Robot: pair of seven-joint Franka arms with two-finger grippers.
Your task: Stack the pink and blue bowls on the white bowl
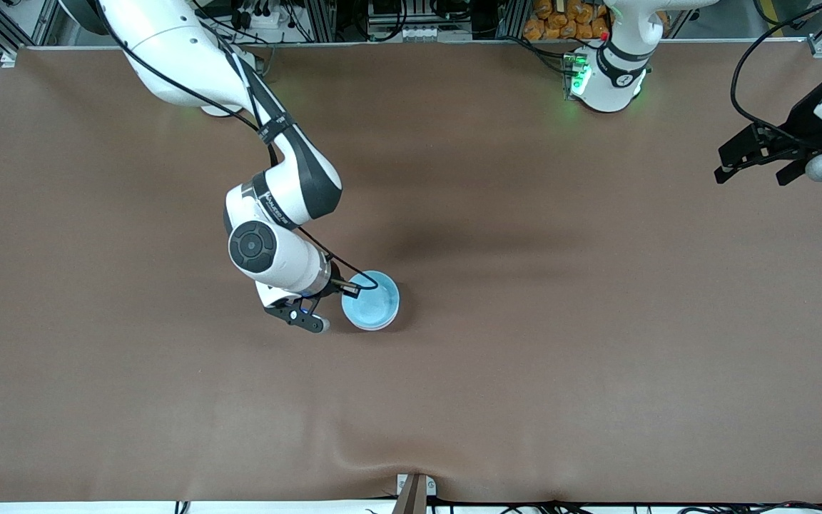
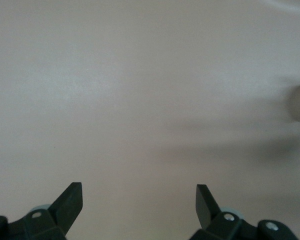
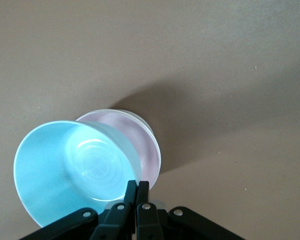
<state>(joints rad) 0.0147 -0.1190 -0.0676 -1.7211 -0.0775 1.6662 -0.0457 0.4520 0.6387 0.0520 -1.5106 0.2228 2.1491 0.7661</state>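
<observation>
Bench: one stack at frame centre. Blue bowl held tilted over pink bowl, which sits nested in white bowl. Pink stacked; blue not yet seated. Right pincer clamped on blue bowl's rim. Left pincer waits upper right, fingers apart, empty.

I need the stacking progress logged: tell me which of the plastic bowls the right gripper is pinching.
The light sky-blue plastic bowl: the right gripper is shut on its rim, holding it over the pale pink bowl.
</observation>
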